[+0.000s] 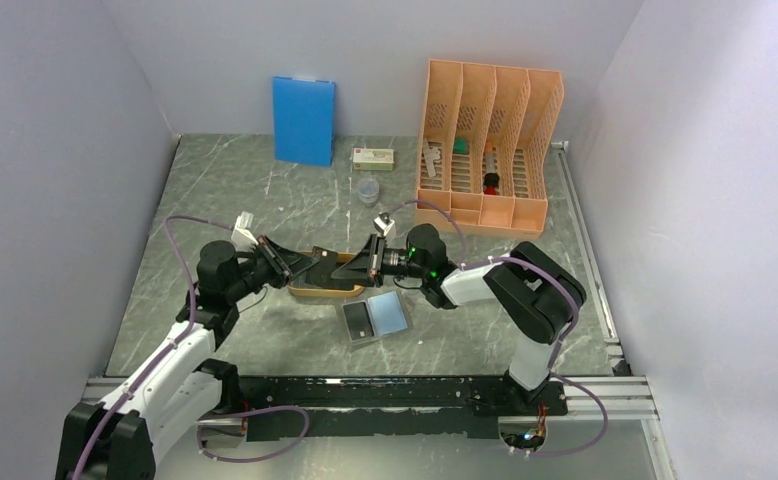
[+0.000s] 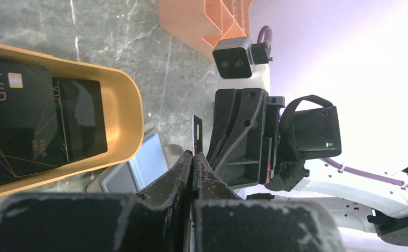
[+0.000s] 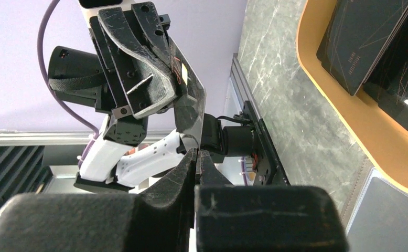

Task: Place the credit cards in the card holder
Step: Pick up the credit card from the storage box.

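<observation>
My left gripper (image 1: 300, 265) and right gripper (image 1: 357, 265) meet tip to tip above the orange tray (image 1: 320, 291). Both are shut on the same dark credit card (image 1: 329, 266), held on edge between them. The left wrist view shows the card edge-on (image 2: 195, 128) rising from my shut left gripper (image 2: 193, 155). In the right wrist view the card (image 3: 194, 105) runs from the left gripper down into my shut right gripper (image 3: 196, 152). More black cards (image 2: 23, 121) lie in the tray (image 2: 123, 105). The card holder (image 1: 375, 318) lies open on the table just in front of the tray.
A tall orange file rack (image 1: 490, 140) stands at the back right. A blue board (image 1: 303, 120) leans on the back wall. A small box (image 1: 374, 158) and a clear cup (image 1: 367, 190) sit behind the tray. Grey walls close in both sides.
</observation>
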{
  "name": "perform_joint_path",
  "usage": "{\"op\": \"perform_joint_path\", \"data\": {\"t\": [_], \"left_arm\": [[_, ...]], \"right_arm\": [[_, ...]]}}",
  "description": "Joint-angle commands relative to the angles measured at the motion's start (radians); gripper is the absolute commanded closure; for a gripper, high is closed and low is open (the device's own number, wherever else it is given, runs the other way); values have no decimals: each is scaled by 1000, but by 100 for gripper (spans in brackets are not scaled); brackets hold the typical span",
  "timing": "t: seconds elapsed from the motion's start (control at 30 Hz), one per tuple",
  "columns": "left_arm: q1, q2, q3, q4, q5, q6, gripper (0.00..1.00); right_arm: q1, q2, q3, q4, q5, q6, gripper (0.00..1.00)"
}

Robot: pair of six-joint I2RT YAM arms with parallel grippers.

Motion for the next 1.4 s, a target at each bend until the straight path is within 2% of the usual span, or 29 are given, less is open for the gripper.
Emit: {"op": "perform_joint_path", "data": {"t": [0.0, 0.13, 0.33, 0.43, 0.57, 0.83, 0.9, 0.93, 1.0, 1.03, 1.13, 1.17, 1.2, 1.27, 1.3, 1.33, 1.37], "left_arm": [[-1, -25, -18, 43, 65, -20, 95], [-1, -37, -30, 62, 73, -39, 95], [-1, -66, -43, 81, 78, -89, 95], [-1, -70, -43, 111, 89, -124, 95], [-1, -70, -39, 134, 95, -147, 95], [-1, -75, -54, 139, 97, -153, 95], [-1, -75, -47, 113, 98, -126, 94], [-1, -75, -24, 58, 91, -85, 90], [-1, -74, 56, -164, 47, 55, 71], [-3, -72, 105, -285, 16, 144, 63], [-3, -100, 193, -542, -87, 318, 50], [-4, -118, 208, -593, -113, 354, 48], [-7, -139, 216, -630, -135, 383, 41], [-20, -165, 214, -686, -159, 416, 36], [-48, -172, 205, -688, -162, 405, 32], [-91, -179, 195, -683, -179, 389, 23], [-142, -186, 180, -673, -211, 364, 22]], "right_arm": [[-2, -40, 20, 21, 9, -13, 94], [7, -30, 32, 34, 16, 2, 85], [11, -36, 18, 90, 25, 38, 65], [11, -46, 7, 101, 28, 46, 62], [12, -49, 6, 118, 31, 61, 67], [15, -62, -19, 175, 58, 91, 99], [15, -77, -24, 169, 56, 83, 100], [14, -95, -22, 142, 49, 64, 100], [10, -166, -12, -16, 47, -39, 100], [10, -213, 2, -165, 57, -122, 100], [9, -374, 81, -685, 182, -446, 100], [9, -416, 99, -816, 227, -526, 100], [7, -452, 110, -933, 273, -588, 100], [3, -517, 108, -1111, 353, -688, 100], [1, -539, 99, -1179, 386, -735, 100], [1, -561, 86, -1239, 409, -755, 100], [-1, -578, 67, -1268, 427, -765, 100]]}}
